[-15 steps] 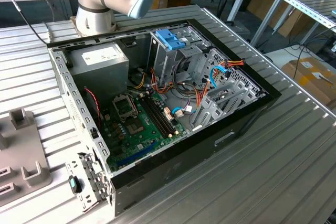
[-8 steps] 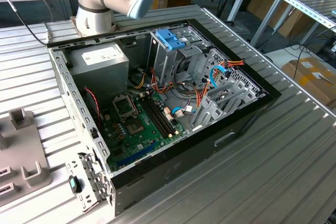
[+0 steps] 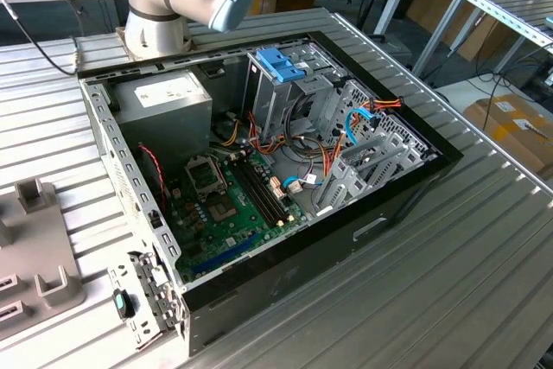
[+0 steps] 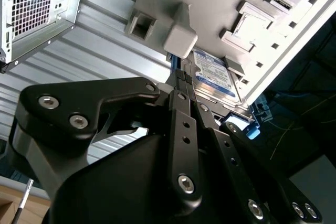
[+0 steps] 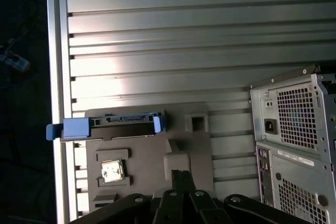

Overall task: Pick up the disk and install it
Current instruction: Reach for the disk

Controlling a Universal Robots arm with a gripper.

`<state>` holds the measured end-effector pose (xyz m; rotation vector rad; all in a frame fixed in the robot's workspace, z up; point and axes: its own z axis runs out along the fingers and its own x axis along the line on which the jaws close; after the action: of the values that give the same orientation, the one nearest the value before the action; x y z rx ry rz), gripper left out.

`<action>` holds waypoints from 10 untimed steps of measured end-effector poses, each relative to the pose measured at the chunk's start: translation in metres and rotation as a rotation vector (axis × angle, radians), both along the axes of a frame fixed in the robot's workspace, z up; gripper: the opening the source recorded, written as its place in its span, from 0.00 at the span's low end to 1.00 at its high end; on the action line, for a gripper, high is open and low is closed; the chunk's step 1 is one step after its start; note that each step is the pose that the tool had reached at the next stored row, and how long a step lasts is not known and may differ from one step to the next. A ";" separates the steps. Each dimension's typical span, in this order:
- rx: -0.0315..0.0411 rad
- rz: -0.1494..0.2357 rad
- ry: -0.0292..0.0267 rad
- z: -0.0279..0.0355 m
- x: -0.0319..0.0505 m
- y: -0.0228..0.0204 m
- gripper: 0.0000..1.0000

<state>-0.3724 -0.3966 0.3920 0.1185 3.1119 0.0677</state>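
The disk (image 4: 212, 72) rests in a slot of a flat grey holder (image 4: 210, 3) on the ribbed metal table. It is silver, with a white label that has a blue strip. In the first wrist view I see the disk (image 5: 113, 123) edge-on, with blue rails at both ends. My gripper (image 4: 182, 72) hangs over the holder (image 5: 142, 150), close to the disk's edge, and its black fingers are shut together with nothing between them. In the first wrist view the gripper (image 5: 181, 173) is apart from the disk. The open computer case (image 3: 380, 213) lies on the table.
Inside the case stand a metal drive cage with a blue latch (image 3: 281, 62), a grey power-supply box (image 3: 164, 97) and loose cables. The case's rear panel (image 5: 294, 129) is beside the holder. A small silver chip (image 5: 111, 170) sits on the holder. The table edge (image 5: 55, 77) runs just past the disk.
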 end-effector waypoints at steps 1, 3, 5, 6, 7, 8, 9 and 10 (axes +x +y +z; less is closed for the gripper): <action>0.0000 0.000 0.0000 0.0000 -0.0013 0.0001 0.11; 0.0000 0.000 0.0001 0.0000 -0.0030 0.0001 0.11; 0.0000 0.000 0.0001 0.0000 -0.0034 0.0002 0.11; 0.0000 0.000 0.0000 0.0000 -0.0035 0.0001 0.11; 0.0000 0.000 0.0000 -0.0001 -0.0036 0.0002 0.11; 0.0000 0.000 0.0000 -0.0001 -0.0036 0.0001 0.11; 0.0000 0.000 0.0000 0.0000 -0.0036 0.0002 0.11; 0.0000 0.000 0.0000 0.0000 -0.0036 0.0002 0.11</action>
<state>-0.3761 -0.3965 0.3920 0.1184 3.1119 0.0676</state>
